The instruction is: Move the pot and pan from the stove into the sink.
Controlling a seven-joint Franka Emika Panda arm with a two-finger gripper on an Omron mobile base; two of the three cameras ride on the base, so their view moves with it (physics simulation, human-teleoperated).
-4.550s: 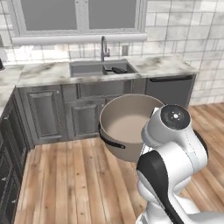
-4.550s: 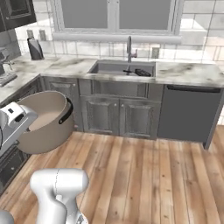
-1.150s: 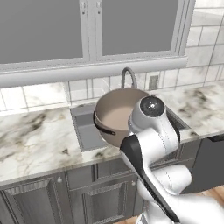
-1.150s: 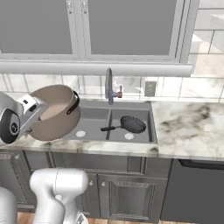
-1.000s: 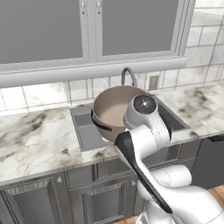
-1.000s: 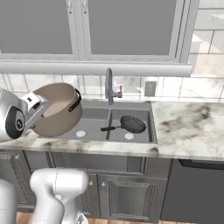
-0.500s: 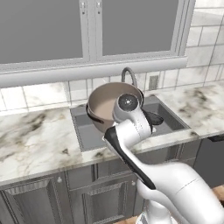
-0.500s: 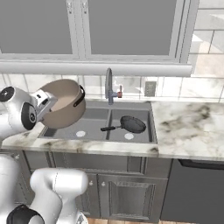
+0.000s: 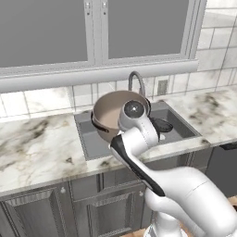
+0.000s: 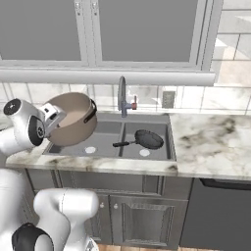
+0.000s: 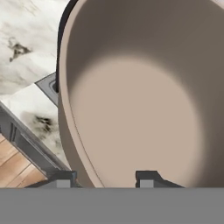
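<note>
Gripper [image 11: 106, 177] of ours pinches the rim of the pot [image 10: 73, 120], one fingertip [image 11: 146, 176] inside the wall and the other outside it. We carry the pot in the air, tilted on its side, above the left basin of the sink [image 10: 159, 152], at the counter's [image 10: 215, 147] front edge. Its pale inside faces back toward our wrist, and it holds nothing. One dark loop handle [image 10: 91, 112] shows on the side facing the faucet [image 10: 122, 96].

From the left base view our own forearm [image 9: 139, 134] crosses in front of the sink [image 9: 85, 139] and covers part of the pot [image 9: 111, 109].

Farther along, the pan [image 10: 148, 139] lies flat in the right basin, its long thin handle pointing left toward the divider between the basins. We see nothing in the pan.

At the back rim of the sink stands the faucet, its gooseneck arching forward just beside the pot. Marble counter runs to either side, with tiled wall and a window [image 10: 142, 32] behind.
</note>
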